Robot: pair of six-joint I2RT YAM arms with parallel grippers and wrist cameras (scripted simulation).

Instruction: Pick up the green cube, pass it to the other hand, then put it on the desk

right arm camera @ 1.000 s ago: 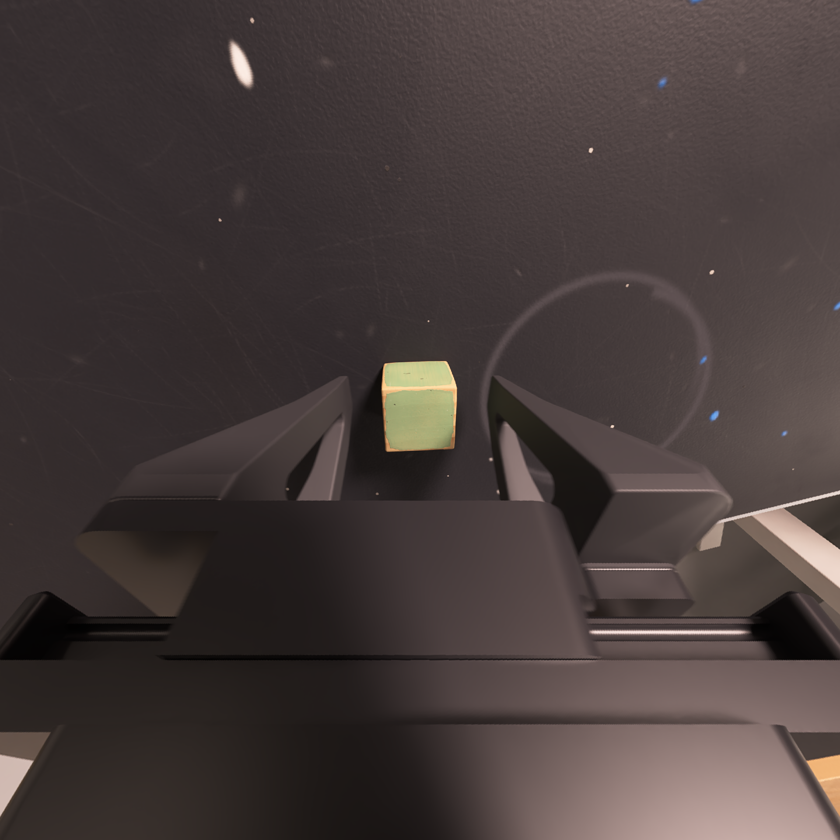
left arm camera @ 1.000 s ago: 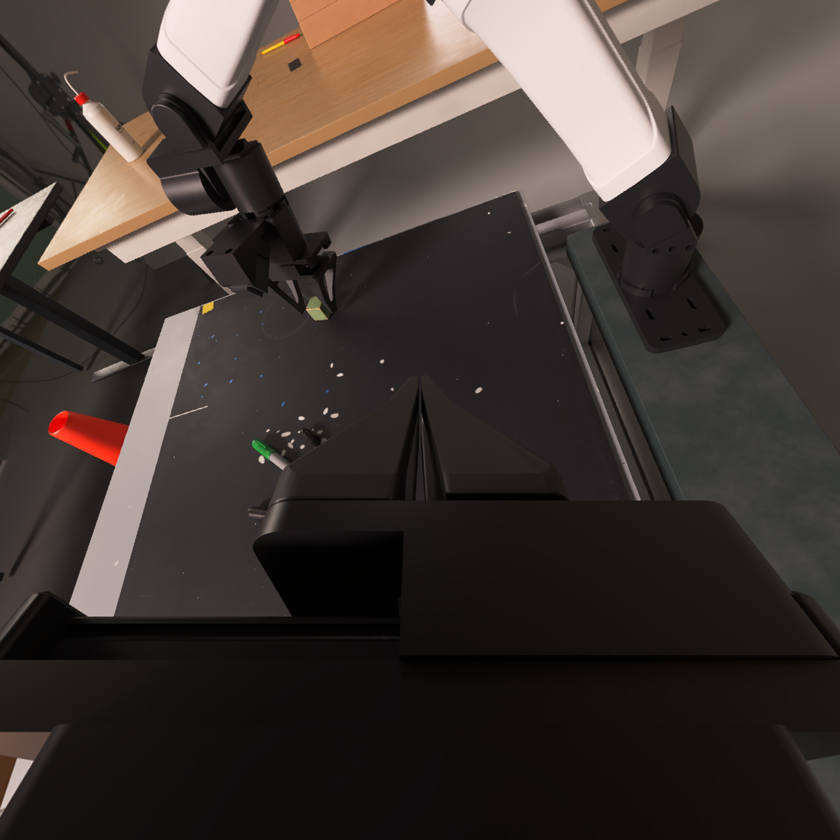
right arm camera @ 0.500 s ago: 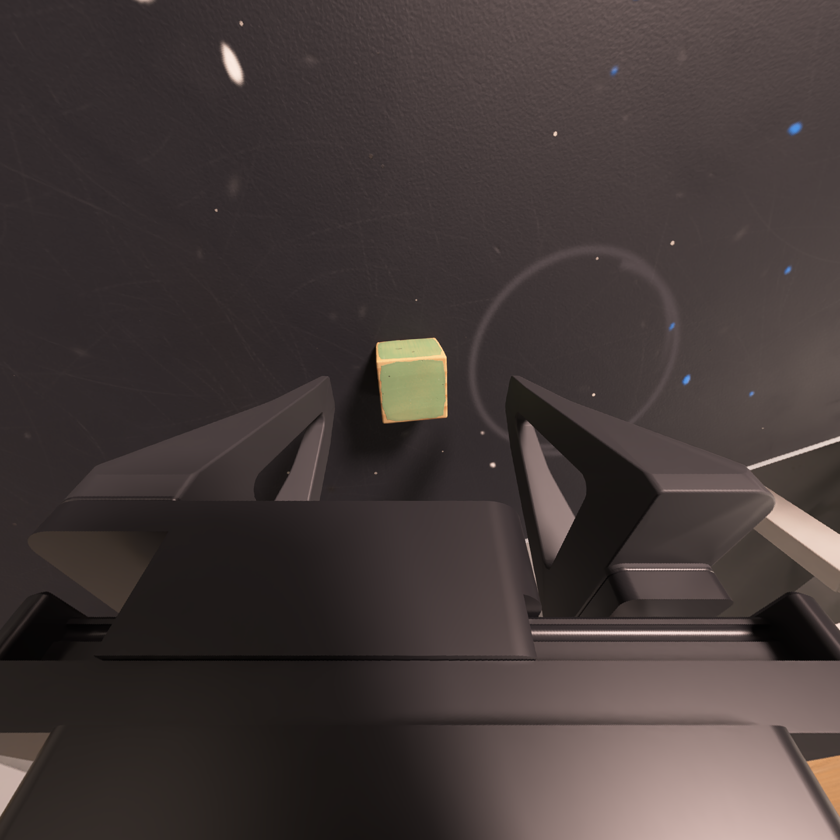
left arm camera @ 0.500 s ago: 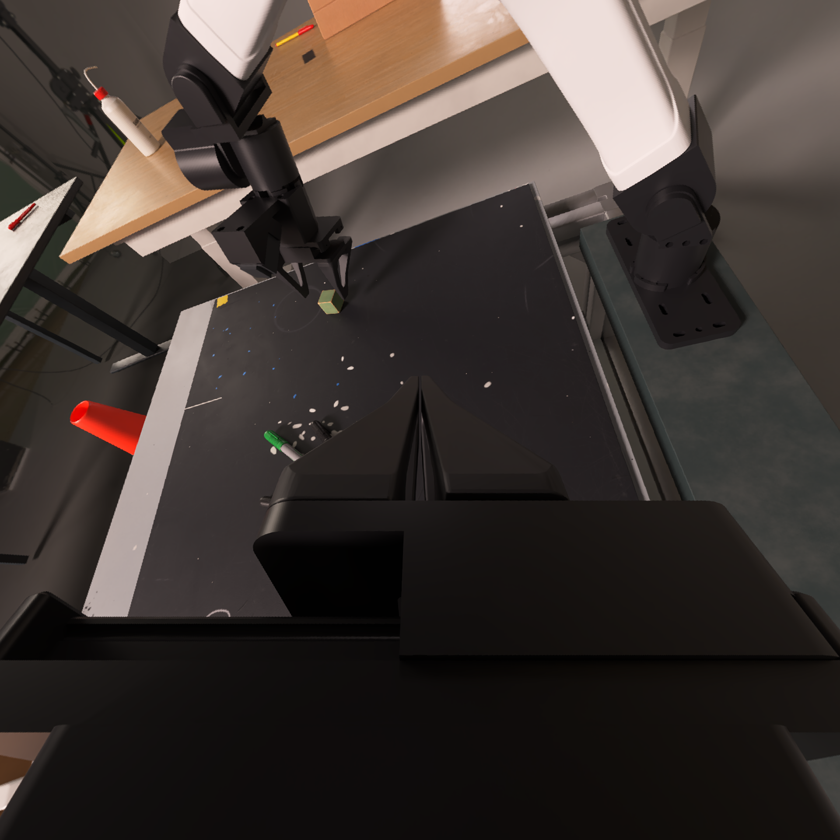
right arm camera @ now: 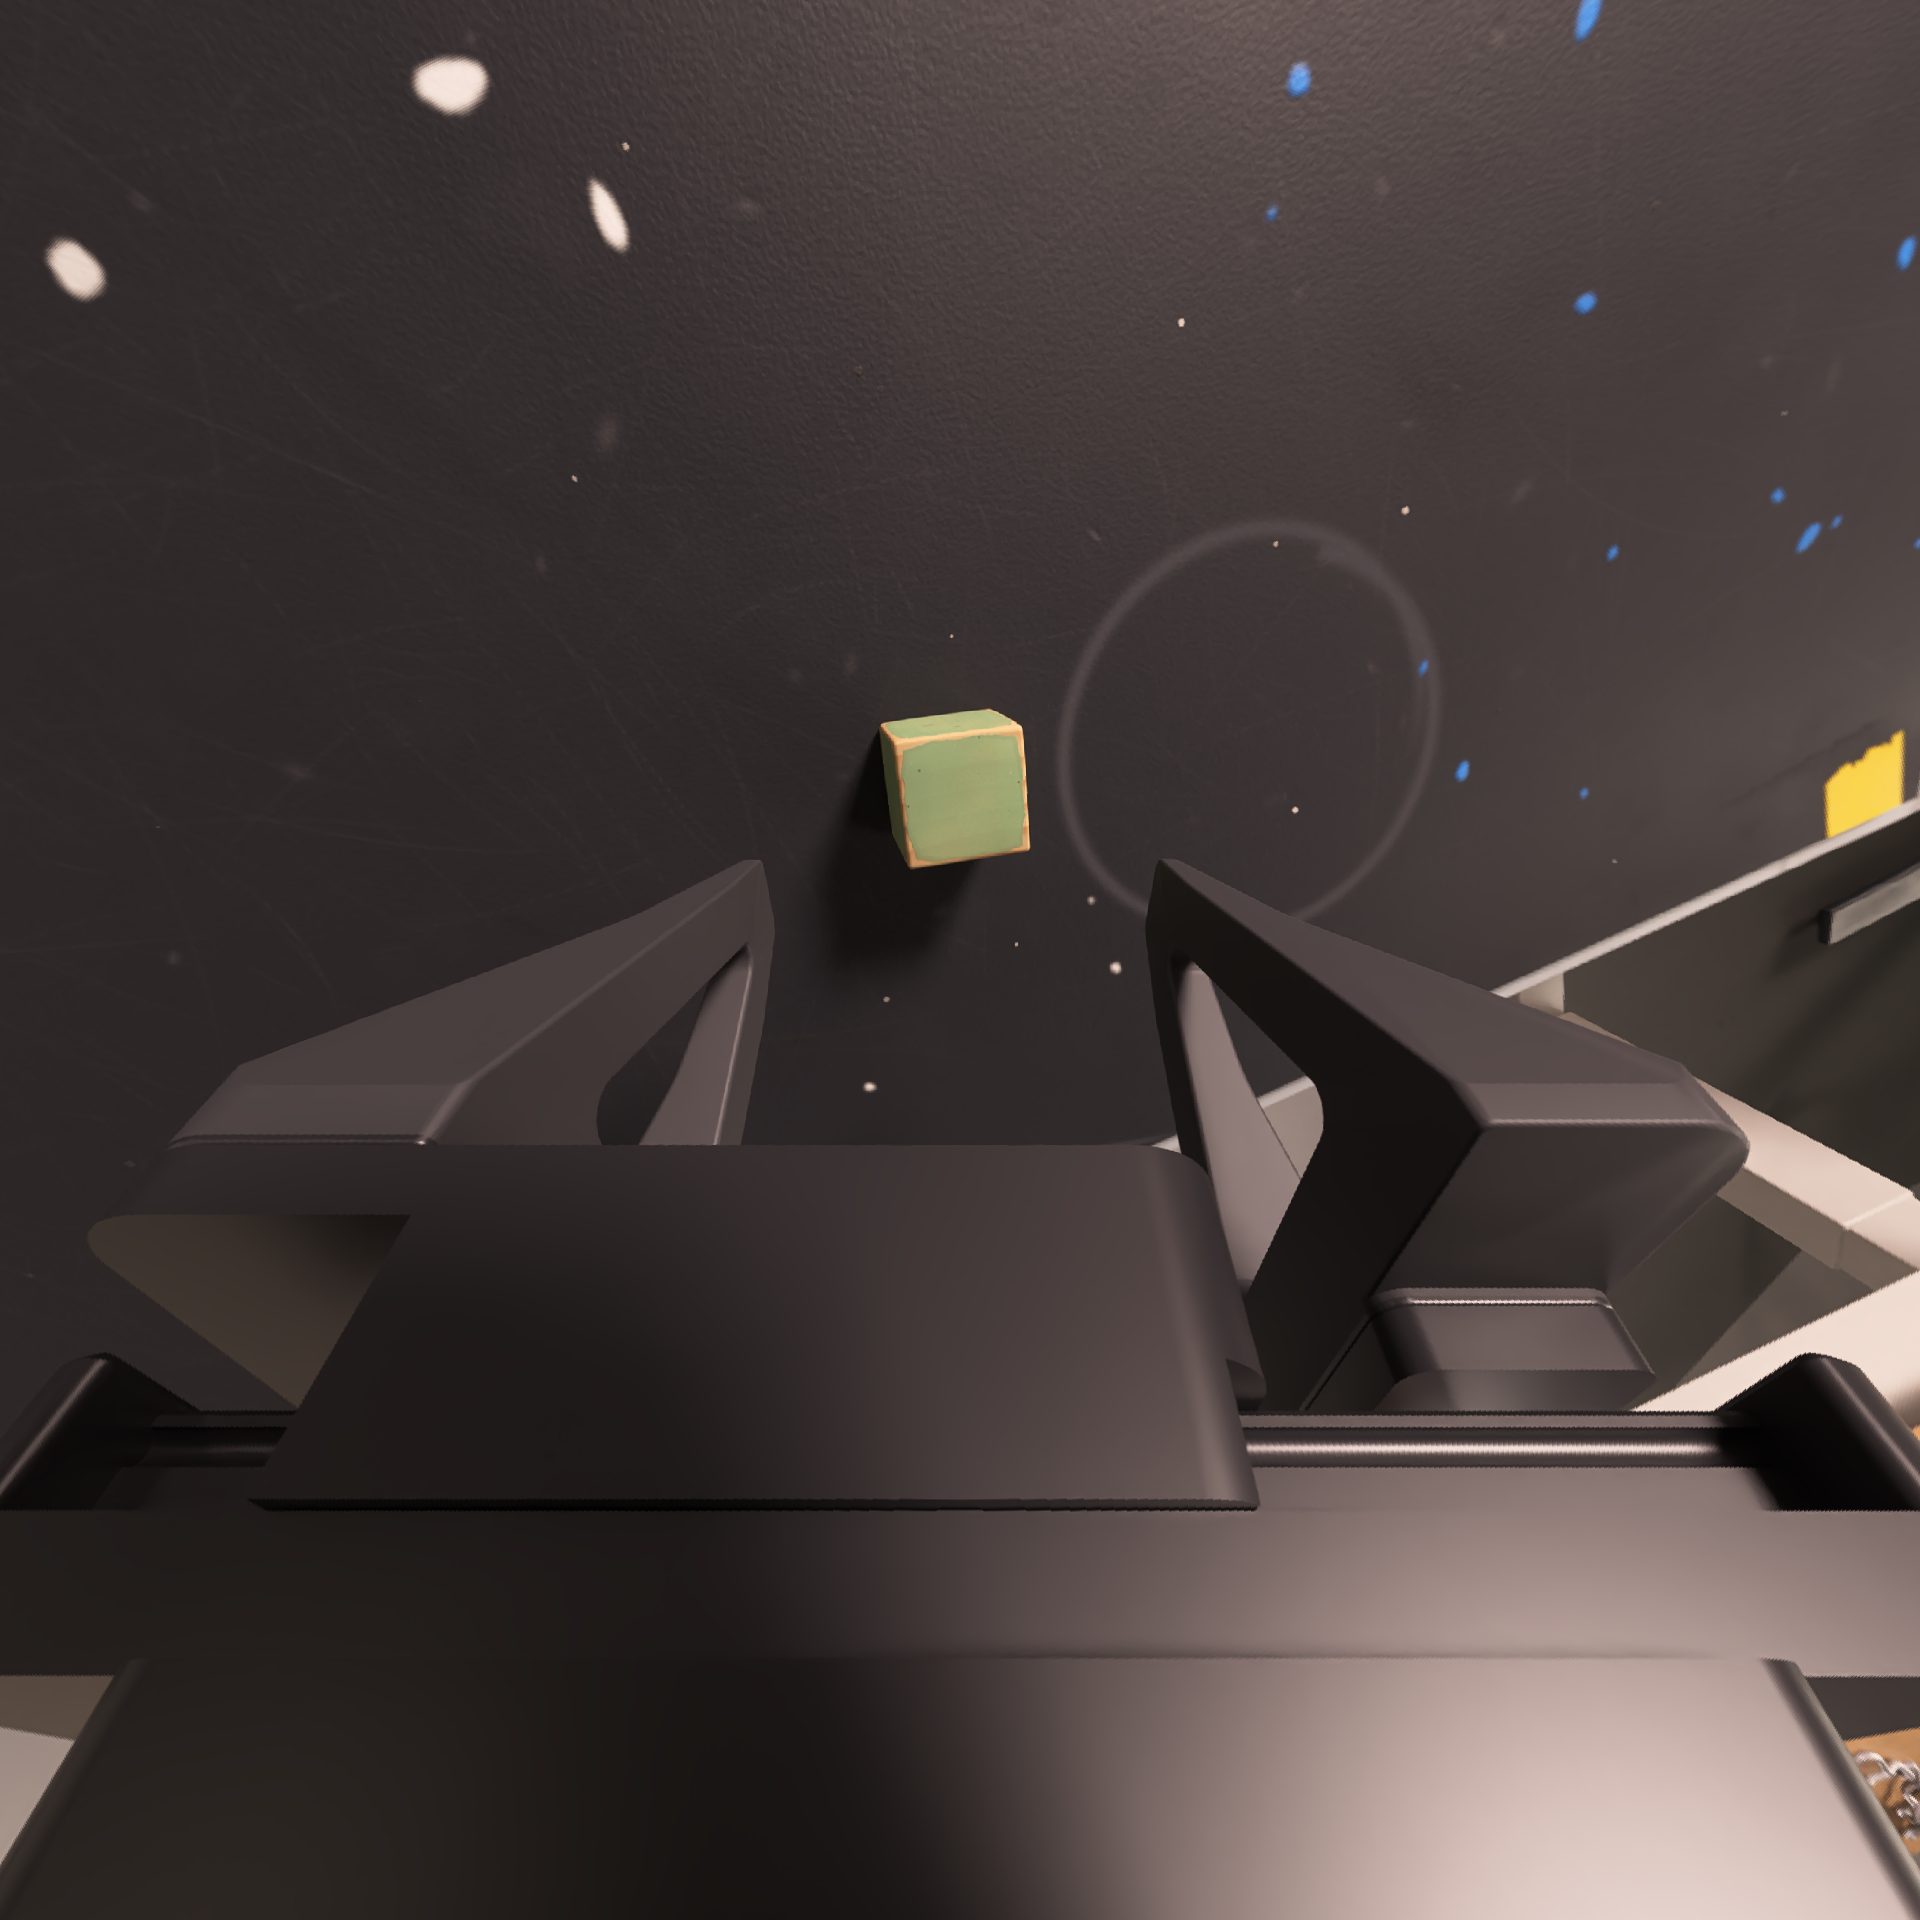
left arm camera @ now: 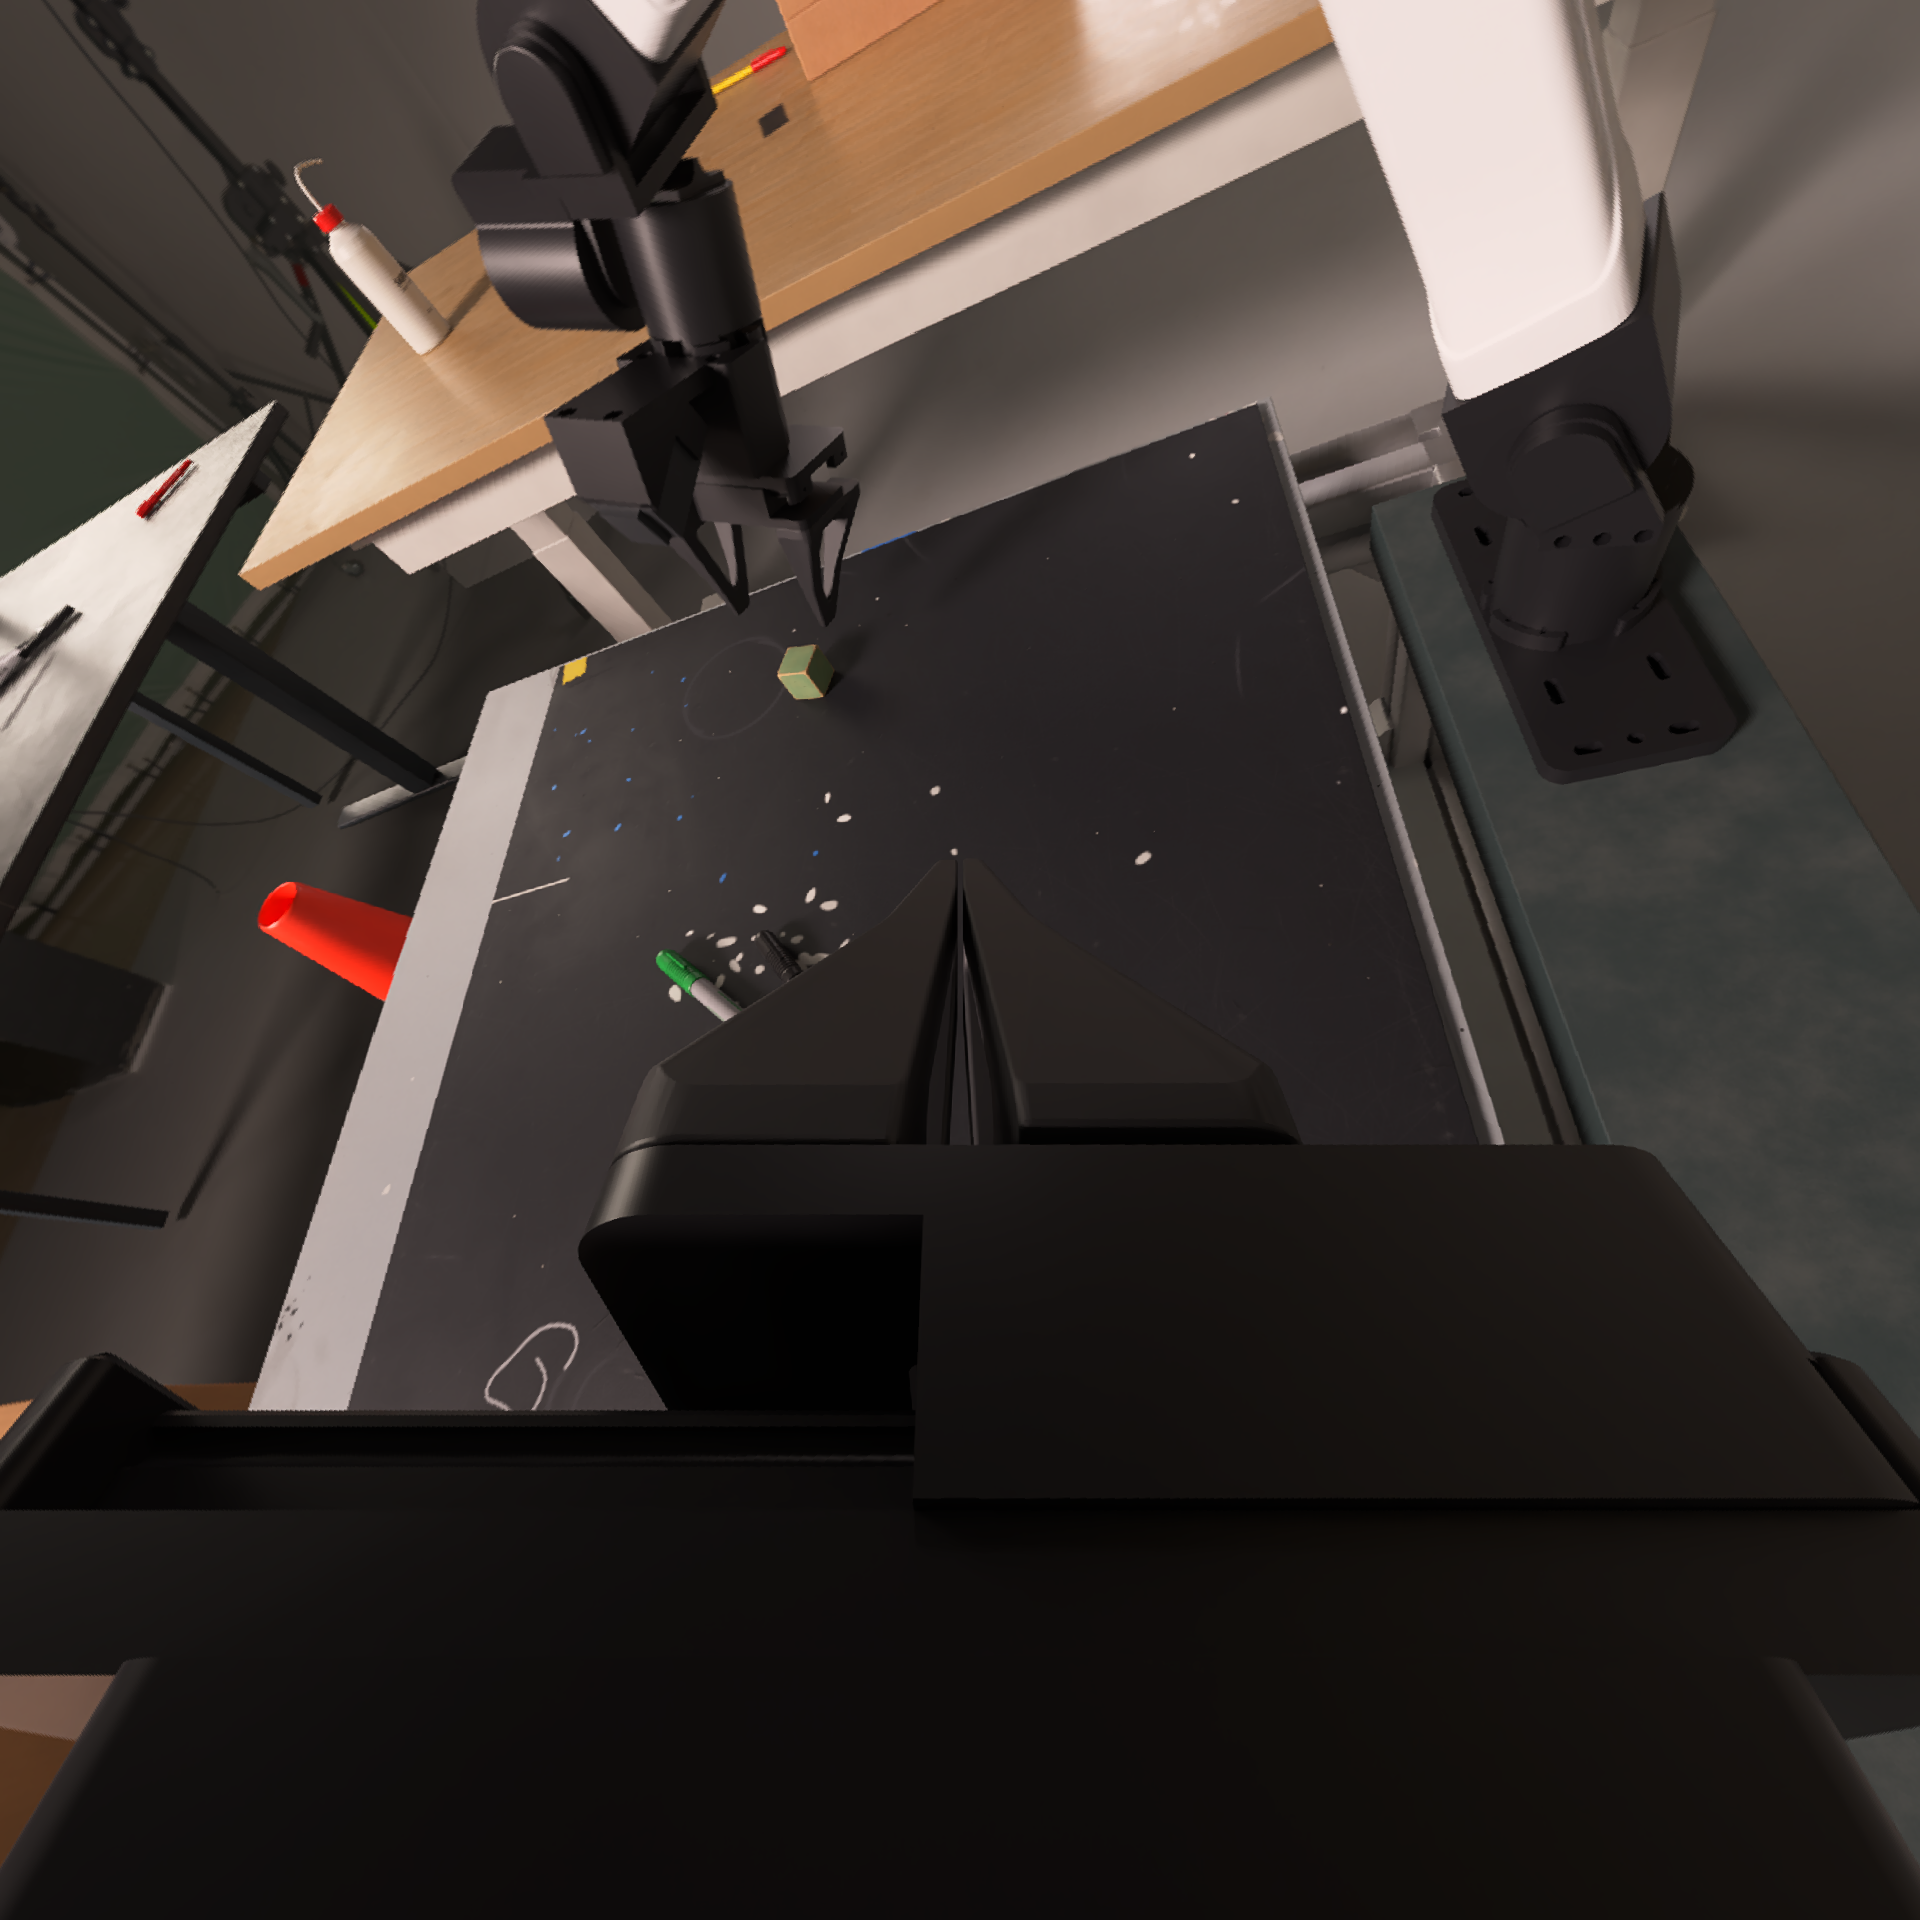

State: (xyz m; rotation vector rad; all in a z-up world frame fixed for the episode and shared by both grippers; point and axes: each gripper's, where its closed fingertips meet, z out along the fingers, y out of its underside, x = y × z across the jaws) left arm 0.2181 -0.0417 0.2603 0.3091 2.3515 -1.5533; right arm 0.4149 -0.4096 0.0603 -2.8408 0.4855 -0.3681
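The green cube with pale worn edges rests on the black desk. It also shows in the left wrist view, far up the desk. My right gripper is open and empty, its fingertips above and clear of the cube; in the left wrist view it hangs just over the cube. My left gripper is shut and empty, held high above the near middle of the desk.
A green-capped marker lies left of my left gripper. A red cone lies off the desk's left edge. The right arm's base stands at the right. A wooden bench with a white squeeze bottle stands behind.
My right gripper has opened wider and lifted away from the cube, which stays on the desk. My left gripper has stayed shut and drawn back higher.
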